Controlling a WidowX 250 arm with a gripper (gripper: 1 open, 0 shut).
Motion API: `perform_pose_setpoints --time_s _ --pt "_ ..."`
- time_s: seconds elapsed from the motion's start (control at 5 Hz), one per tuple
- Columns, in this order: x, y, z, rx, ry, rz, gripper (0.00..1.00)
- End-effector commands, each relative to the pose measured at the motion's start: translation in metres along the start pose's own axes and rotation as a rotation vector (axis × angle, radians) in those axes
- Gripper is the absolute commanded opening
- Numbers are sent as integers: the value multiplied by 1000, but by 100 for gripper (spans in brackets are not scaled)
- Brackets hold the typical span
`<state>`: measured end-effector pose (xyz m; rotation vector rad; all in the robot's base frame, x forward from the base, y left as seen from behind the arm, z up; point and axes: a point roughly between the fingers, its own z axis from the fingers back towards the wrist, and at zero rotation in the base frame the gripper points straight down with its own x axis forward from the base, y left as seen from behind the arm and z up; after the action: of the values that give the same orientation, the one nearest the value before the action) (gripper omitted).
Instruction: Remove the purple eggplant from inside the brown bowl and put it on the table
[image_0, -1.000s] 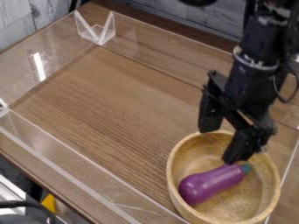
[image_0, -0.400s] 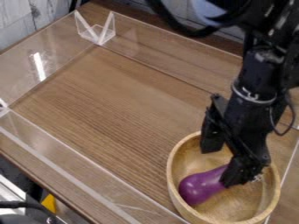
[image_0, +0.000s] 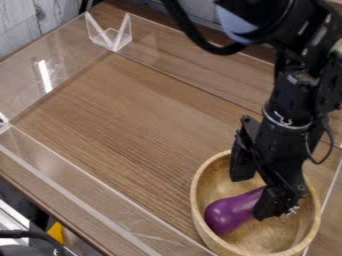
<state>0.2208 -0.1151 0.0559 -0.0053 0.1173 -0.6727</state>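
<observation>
So the round, shallow bowl of light tan wood with the thick rim (image_0: 202, 226) is down in the lower right part of the view, sitting on the flat brown wood-grain tabletop (image_0: 100, 130). The small, glossy purple toy eggplant (image_0: 230, 212) is inside it, lying on the bowl floor over on the left side. It's plump and elongated and lies at a slant, with its fat end toward the lower left and the other end up toward the right, right by the gripper.

The black robot gripper (image_0: 258, 197) comes down from the top right, and its lower end is over the bowl, overlapping the inside of it in this view. Its fingers are spread, so it's released and not clenched on anything. One finger is up near the bowl's back left edge and the other is lower and further right, close to the narrow end of the eggplant. Fair warning, the dark parts cover a good bit of that area, so I honestly can't tell whether that lower finger is touching the eggplant or just beside it. The stem end is mostly hidden too.

Rest of the scene: there's a low clear acrylic wall (image_0: 83, 187) along the left side of the tabletop, and a small clear angular bracket-looking piece (image_0: 111, 32) at the far left corner. Some black cable-like stuff (image_0: 30, 236) is in the bottom left corner.
</observation>
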Motion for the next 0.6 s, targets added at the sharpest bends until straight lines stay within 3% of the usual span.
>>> perform_pose_setpoints --time_s 0.0,0.4 --pt "4 4 7 10 -48 2 100" --pt "2 6 13 8 -66 6 100"
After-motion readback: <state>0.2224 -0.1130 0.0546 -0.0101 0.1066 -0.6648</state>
